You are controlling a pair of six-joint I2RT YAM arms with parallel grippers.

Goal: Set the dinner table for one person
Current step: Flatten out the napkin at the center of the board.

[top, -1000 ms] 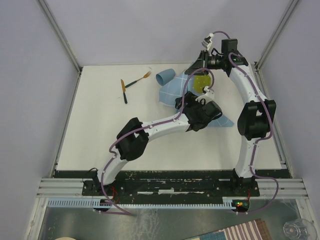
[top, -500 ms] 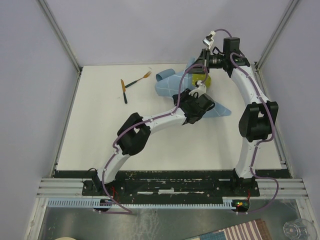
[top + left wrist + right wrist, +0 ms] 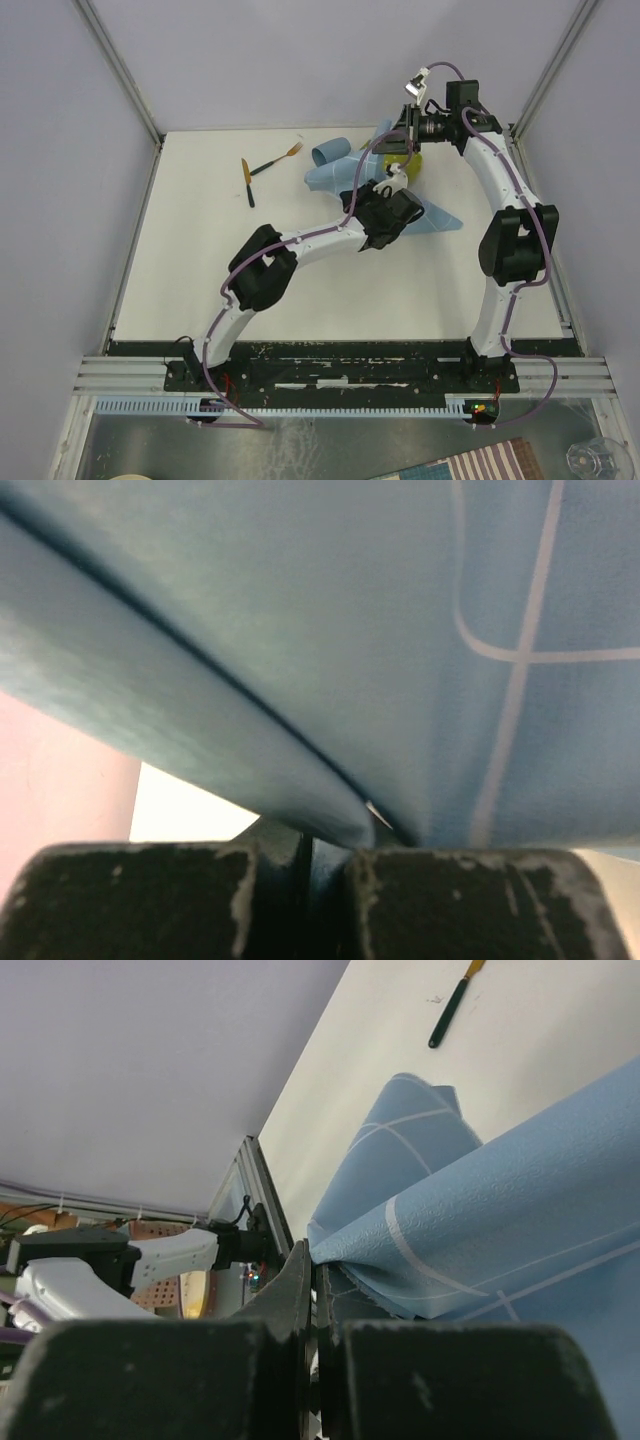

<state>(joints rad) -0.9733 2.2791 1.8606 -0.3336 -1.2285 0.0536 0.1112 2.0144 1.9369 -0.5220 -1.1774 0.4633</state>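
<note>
**Both grippers clamped on the cloth**

The dinner table (image 3: pixel 190 260) spans the work area. At its far left lie a knife (image 3: pixel 247 184) and a fork (image 3: pixel 277 159), just beside each other. To their right, the blue grid cloth (image 3: pixel 335 178) is raised off the surface. The left gripper (image 3: pixel 305 852) pinches a fold of it, and the right gripper (image 3: pixel 316 1295) is closed on an edge

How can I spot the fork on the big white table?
Look at the far part of the white dinner table, left of the light-blue cloth with white grid lines. Two dark-handled, golden-tipped utensils lie there; the fork is the one nearer the cloth, lying slanted with a pronged end, while the knife beside it has a plain, narrow blade.
</note>
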